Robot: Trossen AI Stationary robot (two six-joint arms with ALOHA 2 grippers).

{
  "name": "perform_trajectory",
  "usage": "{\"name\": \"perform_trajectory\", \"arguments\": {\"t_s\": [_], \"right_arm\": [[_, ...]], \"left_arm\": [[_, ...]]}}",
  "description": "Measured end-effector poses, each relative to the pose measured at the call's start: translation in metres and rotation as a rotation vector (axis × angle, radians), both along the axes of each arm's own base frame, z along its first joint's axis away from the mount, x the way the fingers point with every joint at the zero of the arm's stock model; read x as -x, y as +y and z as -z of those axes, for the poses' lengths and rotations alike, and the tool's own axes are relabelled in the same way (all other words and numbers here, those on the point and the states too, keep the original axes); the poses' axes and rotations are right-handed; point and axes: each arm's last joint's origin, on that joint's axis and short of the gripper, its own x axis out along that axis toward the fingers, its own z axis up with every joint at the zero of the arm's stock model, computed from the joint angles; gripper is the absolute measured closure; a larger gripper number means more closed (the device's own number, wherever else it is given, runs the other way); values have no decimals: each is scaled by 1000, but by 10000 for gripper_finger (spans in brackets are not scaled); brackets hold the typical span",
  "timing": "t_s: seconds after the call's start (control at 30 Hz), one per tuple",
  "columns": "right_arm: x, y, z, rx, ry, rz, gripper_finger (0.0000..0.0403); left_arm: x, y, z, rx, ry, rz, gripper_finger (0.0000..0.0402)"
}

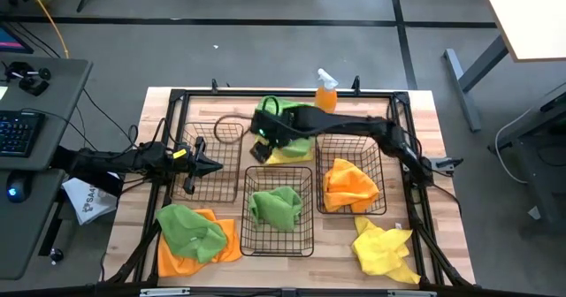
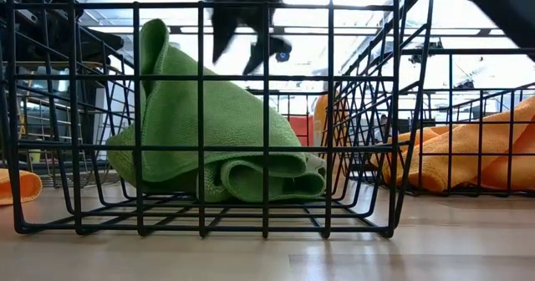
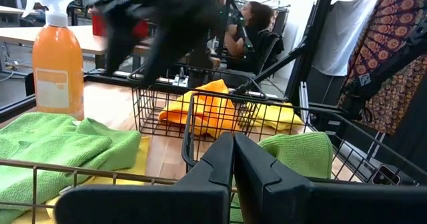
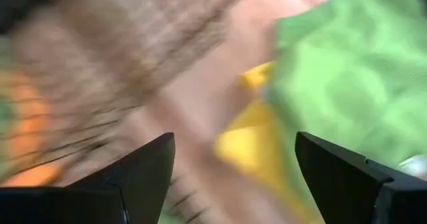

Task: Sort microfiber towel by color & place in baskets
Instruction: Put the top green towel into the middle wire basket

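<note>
Meanwhile right hand [image 1: 262,147], fingers spread, hangs above green towel [image 1: 296,143].

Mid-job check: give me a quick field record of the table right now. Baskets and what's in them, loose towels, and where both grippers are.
left basket: no towel inside, left gripper over it, fingers shut
middle basket: green towel
right basket: orange towel
right gripper: open, at the back, above the green and yellow towels there
loose front left: green towel on orange towel
loose front right: yellow towel
spray bottle: upright at the back edge
</note>
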Motion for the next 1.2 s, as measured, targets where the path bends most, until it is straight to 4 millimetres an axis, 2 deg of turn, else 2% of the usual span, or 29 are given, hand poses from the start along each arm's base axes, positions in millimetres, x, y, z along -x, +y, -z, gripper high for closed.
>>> {"name": "perform_trajectory", "arguments": {"t_s": [0.17,0.3,0.43,0.6,0.73,0.8,0.87,0.97,1.03,1.07,1.2], "right_arm": [[-9,-49,48,58,134,104,96],[-13,-68,78,72,202,139,96],[-18,-70,97,25,236,64,96],[-21,-64,103,48,260,1,96],[-23,-71,118,34,282,9,100],[-23,-74,124,26,297,13,119],[-22,-75,127,26,316,16,159],[-21,-72,127,25,322,11,270],[-21,-68,115,36,309,-8,358],[-21,-66,104,53,292,-22,378],[-8,-58,39,114,144,-5,386]], "left_arm": [[0,0,0,0,0,0,401],[0,0,0,0,-1,0,401],[0,0,0,0,0,0,401],[0,0,0,0,0,1,401],[0,0,0,0,0,1,401],[0,0,0,0,-1,0,401],[0,0,0,0,0,0,401],[0,0,0,0,0,0,401],[0,0,0,0,-1,1,401],[0,0,0,0,0,1,401],[0,0,0,0,-1,0,401]]}}
